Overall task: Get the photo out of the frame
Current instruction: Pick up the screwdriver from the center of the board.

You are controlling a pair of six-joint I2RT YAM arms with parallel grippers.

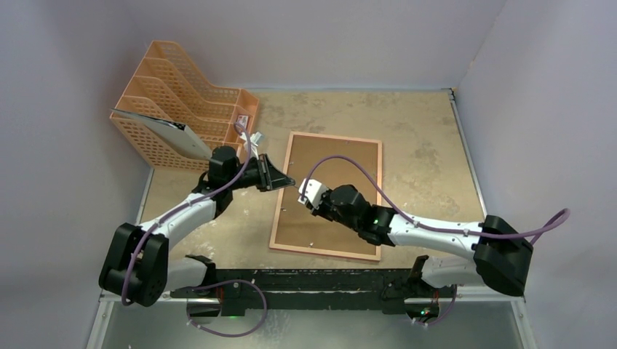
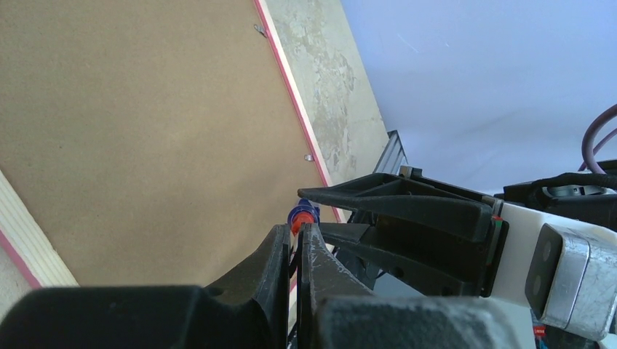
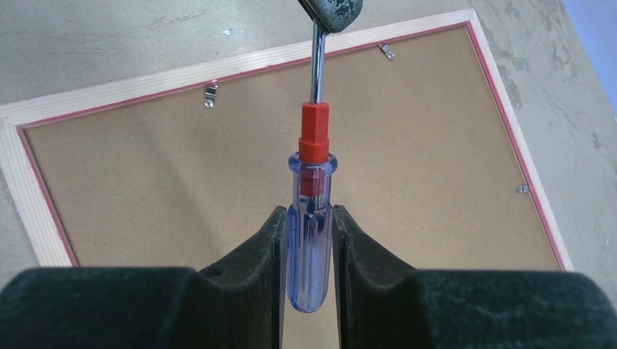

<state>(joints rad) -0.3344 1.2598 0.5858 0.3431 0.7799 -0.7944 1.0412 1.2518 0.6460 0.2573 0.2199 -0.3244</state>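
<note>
The frame (image 1: 336, 137) lies face down in the middle of the table, its brown backing board (image 1: 349, 163) up and held by small metal clips (image 3: 211, 92). The photo is hidden. A screwdriver (image 3: 313, 138) with a clear blue handle and red collar hangs above the backing. My right gripper (image 3: 311, 218) is shut on its handle. My left gripper (image 2: 297, 233) is shut on its metal shaft, and its fingertip (image 3: 331, 11) shows at the top of the right wrist view. Both grippers meet over the frame's left edge, the left (image 1: 287, 180) and the right (image 1: 304, 189).
An orange mesh file rack (image 1: 182, 102) stands at the back left with a pale sheet (image 1: 164, 131) leaning in its front slot. Grey walls close in the table on three sides. Purple cables loop off both arms.
</note>
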